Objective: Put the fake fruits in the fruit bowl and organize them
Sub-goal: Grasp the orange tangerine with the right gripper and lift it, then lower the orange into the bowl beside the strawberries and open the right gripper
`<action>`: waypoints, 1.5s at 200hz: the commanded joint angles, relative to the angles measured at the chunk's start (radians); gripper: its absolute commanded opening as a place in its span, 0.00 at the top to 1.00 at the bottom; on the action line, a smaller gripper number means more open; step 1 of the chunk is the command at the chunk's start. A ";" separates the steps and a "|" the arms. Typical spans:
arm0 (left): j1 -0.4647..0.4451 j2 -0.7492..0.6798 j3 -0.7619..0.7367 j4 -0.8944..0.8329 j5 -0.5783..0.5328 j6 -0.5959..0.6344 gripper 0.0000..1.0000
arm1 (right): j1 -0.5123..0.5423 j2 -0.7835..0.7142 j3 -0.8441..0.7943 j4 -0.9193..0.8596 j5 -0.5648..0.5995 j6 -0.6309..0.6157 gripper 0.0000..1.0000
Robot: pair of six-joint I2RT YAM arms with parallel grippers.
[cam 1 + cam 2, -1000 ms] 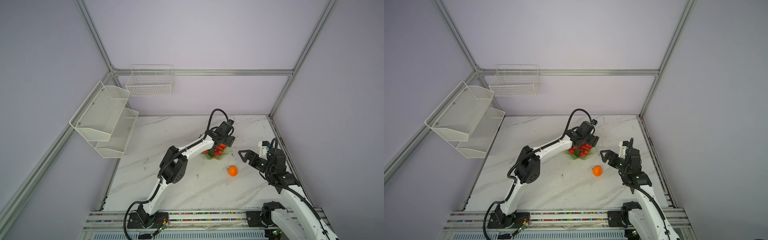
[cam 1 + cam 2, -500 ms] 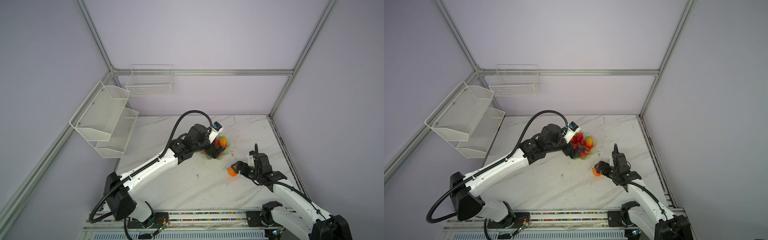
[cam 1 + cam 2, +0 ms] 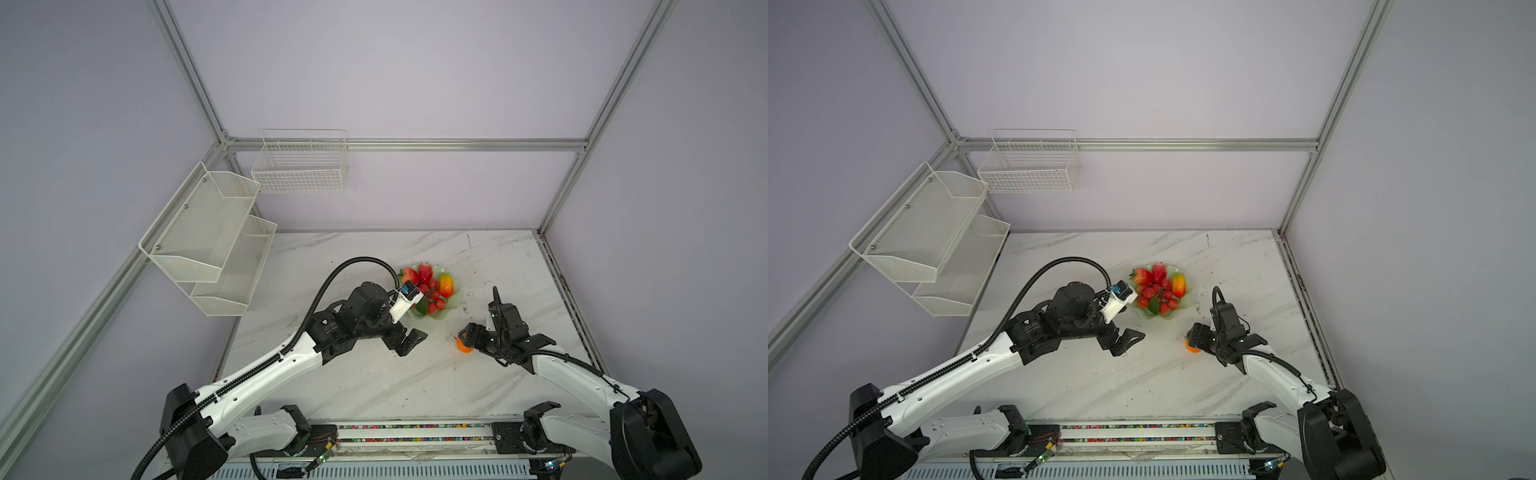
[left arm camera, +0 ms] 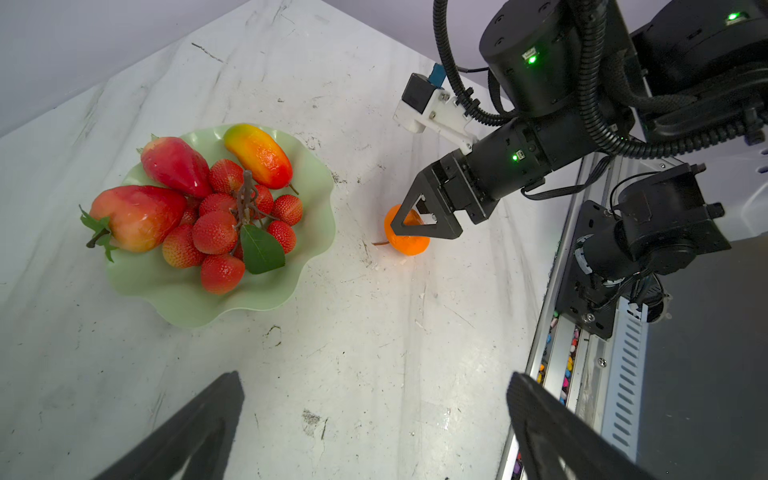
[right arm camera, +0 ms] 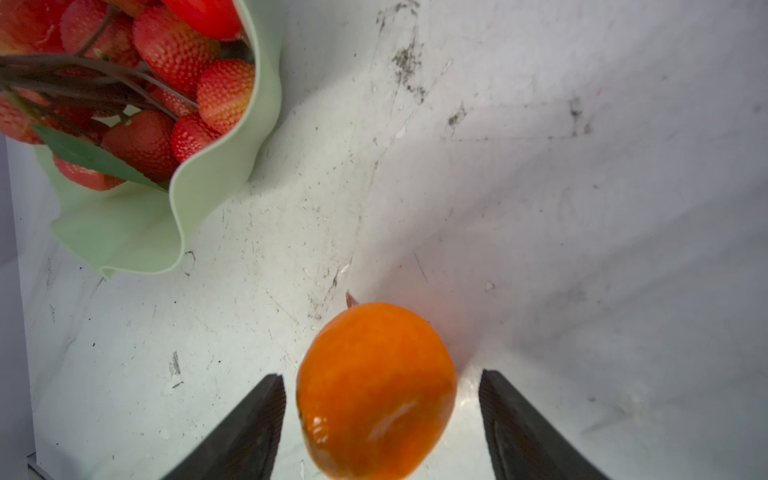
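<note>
Right pincer (image 5: 380, 374) dropped, orange (image 4: 411, 247) now between jaws.

Looks evenly lit from overhead in both top views: soft, diffuse, only faint shadows on the table (image 3: 415, 374). Darkens slightly toward the corners. Reads bright and sharp in the left wrist view, with a faint shadow under the orange (image 4: 409, 245) and glossy highlights on the strawberry (image 4: 174, 166). Goes softer in the right wrist view: white glare on the orange, blurred fingers (image 5: 249, 432), broad grey shadows across the table.
</note>
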 commanded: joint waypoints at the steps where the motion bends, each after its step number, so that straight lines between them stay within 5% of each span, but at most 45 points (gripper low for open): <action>1: 0.004 0.011 -0.022 0.035 0.000 0.011 0.00 | 0.014 0.016 0.022 0.035 0.014 0.016 0.29; 55: 0.003 0.020 -0.022 0.046 -0.058 -0.007 0.00 | 0.015 -0.011 0.037 0.030 0.009 0.003 0.44; 116: 0.002 -0.028 -0.044 0.060 -0.173 -0.036 0.00 | 0.018 -0.136 0.116 0.134 -0.141 -0.033 0.44; 180: 0.004 -0.067 -0.061 0.084 -0.246 -0.041 0.00 | 0.016 0.099 0.185 0.436 -0.255 -0.039 0.44; 300: 0.018 -0.093 -0.078 0.074 -0.270 -0.036 0.00 | 0.015 0.290 0.237 0.438 -0.220 -0.125 0.43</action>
